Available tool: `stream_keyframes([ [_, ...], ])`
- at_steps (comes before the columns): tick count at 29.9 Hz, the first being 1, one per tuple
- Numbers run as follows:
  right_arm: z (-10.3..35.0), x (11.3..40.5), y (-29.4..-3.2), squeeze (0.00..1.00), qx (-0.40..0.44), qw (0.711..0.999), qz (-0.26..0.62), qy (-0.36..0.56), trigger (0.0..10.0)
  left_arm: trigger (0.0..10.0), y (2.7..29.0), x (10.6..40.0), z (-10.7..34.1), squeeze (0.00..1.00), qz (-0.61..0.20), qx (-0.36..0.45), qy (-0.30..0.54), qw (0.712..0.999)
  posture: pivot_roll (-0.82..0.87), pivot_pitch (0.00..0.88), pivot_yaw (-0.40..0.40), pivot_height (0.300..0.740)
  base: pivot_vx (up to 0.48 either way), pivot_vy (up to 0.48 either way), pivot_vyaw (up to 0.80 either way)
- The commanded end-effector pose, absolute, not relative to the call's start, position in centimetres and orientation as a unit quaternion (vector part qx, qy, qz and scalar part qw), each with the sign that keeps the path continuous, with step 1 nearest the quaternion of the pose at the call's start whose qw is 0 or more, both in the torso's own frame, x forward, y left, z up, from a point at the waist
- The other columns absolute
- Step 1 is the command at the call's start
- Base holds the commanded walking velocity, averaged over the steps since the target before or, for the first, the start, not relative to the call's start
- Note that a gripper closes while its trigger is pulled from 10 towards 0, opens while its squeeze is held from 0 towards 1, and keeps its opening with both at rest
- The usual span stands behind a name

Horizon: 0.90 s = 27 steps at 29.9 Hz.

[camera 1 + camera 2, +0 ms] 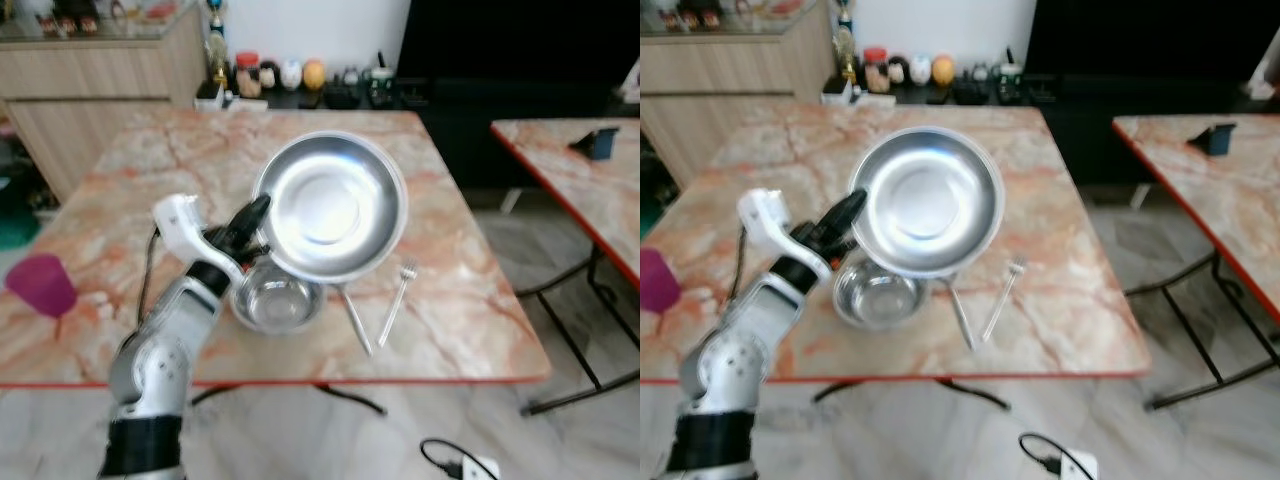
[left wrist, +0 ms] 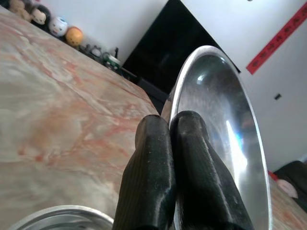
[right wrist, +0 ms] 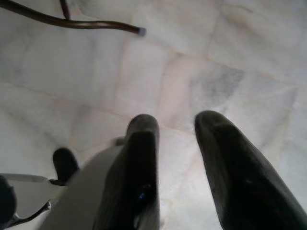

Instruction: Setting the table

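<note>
At the centre of the head view, the robot's left gripper (image 1: 258, 212) clamps its two black fingers (image 2: 187, 163) together on the rim of a wide, round, shiny steel plate (image 1: 332, 205), holding it tilted up off the pink-veined marble table with a red edge (image 1: 460, 330). The rim grip leaves the plate's face clear, which should let it be lowered flat. Just below it in the frame, a small round steel bowl (image 1: 278, 302) stands on the table near the front edge, with a steel fork (image 1: 396, 298) and another slim steel utensil (image 1: 356, 318) lying to its right, apparently a place setting in progress. A magenta plastic cup (image 1: 41, 284) stands at far left. The right gripper (image 3: 177, 158) hangs idle over pale floor tiles (image 3: 230, 57), fingers apart and holding nothing.
</note>
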State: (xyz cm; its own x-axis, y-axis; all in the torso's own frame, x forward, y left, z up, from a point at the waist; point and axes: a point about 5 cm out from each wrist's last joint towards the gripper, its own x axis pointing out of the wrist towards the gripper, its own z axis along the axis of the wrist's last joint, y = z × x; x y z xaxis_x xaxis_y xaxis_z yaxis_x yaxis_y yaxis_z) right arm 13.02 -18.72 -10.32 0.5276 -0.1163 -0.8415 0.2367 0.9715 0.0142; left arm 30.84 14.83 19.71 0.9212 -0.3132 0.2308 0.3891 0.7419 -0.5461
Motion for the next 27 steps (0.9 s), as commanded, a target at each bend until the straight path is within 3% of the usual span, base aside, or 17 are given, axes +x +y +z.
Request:
stream_keyframes([
  [1,-10.3,12.8,-19.4,0.00,0.062,0.870,-0.111,0.476,10.0,10.0,14.0,30.8,20.4,0.00,-0.205,-0.303,-0.073,0.928,0.05,0.000,-0.030,0.740,0.000,-0.326,0.00],
  [20,-10.3,12.8,-19.3,0.00,0.065,0.869,-0.113,0.477,10.0,10.0,13.9,30.6,20.0,0.00,-0.214,-0.269,-0.062,0.937,0.05,0.000,-0.029,0.740,0.000,-0.310,0.00],
  [27,-10.3,12.8,-19.3,0.00,0.064,0.869,-0.111,0.478,10.0,10.0,16.3,30.8,20.0,0.00,-0.205,-0.219,-0.063,0.952,0.06,0.000,-0.030,0.740,0.000,-0.303,0.00],
])
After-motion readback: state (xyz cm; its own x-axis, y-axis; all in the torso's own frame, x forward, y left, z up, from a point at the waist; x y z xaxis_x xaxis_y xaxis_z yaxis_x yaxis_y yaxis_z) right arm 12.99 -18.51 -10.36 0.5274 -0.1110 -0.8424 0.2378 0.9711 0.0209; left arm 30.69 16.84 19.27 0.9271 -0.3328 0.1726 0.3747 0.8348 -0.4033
